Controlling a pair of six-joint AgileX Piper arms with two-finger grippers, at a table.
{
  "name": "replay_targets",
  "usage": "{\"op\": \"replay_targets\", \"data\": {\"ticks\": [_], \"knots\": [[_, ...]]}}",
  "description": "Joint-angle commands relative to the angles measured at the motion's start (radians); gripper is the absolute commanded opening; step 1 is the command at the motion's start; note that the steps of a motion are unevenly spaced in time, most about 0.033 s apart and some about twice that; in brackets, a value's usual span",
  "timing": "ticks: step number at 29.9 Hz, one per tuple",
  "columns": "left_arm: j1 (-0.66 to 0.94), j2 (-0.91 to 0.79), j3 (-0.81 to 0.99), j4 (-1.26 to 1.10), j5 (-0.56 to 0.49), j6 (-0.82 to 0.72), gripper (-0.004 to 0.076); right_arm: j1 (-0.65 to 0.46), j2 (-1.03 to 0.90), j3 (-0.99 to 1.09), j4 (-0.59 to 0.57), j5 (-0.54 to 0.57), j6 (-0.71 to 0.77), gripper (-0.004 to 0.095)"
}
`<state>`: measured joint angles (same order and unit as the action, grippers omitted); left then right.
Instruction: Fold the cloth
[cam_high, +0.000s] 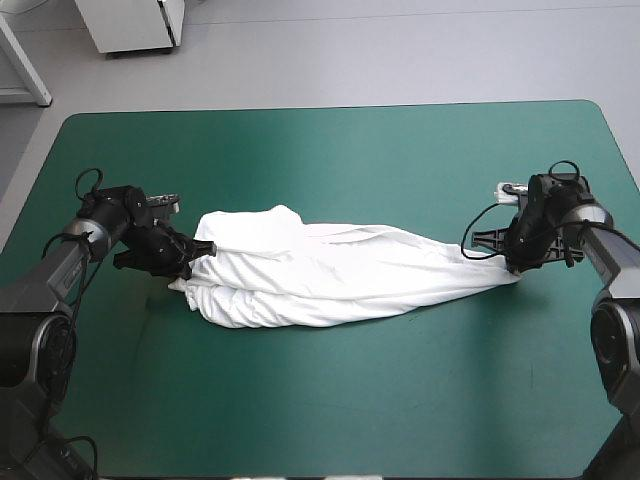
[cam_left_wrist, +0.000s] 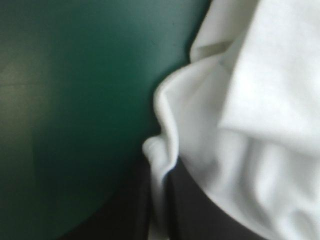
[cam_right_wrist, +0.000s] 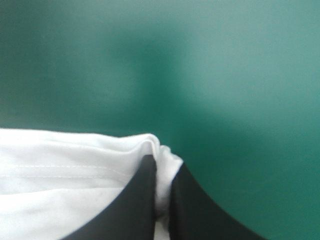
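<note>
Teal-green cover runs bare along the near edge of the surface (cam_high: 320, 420), nothing in the way down here. Up to the middle now, and there's the action: the T-shirt (cam_high: 330, 275) lies drawn out in a long white rope across the surface, thick and bunched on the left and tapering to a point on the right.

Here's the worry, to my eye. The bite at that narrow tip looks thin, so a hard pull could slide the hem clean out. And the shirt is twisted rather than flat, so a fold started from here risks trapping wrinkles and stray layers inside.

The left end effector (cam_high: 190, 258) is clenched on the thick end, with a ridge of fabric pinched between its black fingers (cam_left_wrist: 200, 215) and the bulk of the shirt piled ahead of it and to one side. The right end effector (cam_high: 512, 262) is clamped on the tip, with a hem fold nipped between its fingers (cam_right_wrist: 142, 200) and the shirt trailing off beside it.

Beyond the shirt, open teal-green cover carries on to the far edge, which is room to spread it.
</note>
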<state>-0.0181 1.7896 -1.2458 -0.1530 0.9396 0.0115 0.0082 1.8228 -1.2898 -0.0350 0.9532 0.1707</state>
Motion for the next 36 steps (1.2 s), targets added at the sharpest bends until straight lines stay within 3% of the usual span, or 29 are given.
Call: {"op": "replay_targets", "data": {"ticks": [1,15,21,36], "knots": [[0.001,-0.016,-0.008,0.042,-0.054,-0.003,-0.0009,0.014,-0.039,0.018,0.006,0.047,0.009,-0.0019],[0.001,-0.382,-0.126,0.029,0.003,0.096,-0.0009,0.014,-0.456,-0.093,-0.01,0.065,-0.028,-0.0019],[0.001,-0.47,-0.329,-0.108,-0.004,0.194,-0.0009,0.014,-0.519,-0.313,0.054,0.067,-0.083,-0.0019],[0.001,-0.473,-0.991,-0.287,-0.051,0.31,-0.0009,0.014,-0.523,-1.004,0.184,0.0,-0.247,-0.0019]]}}
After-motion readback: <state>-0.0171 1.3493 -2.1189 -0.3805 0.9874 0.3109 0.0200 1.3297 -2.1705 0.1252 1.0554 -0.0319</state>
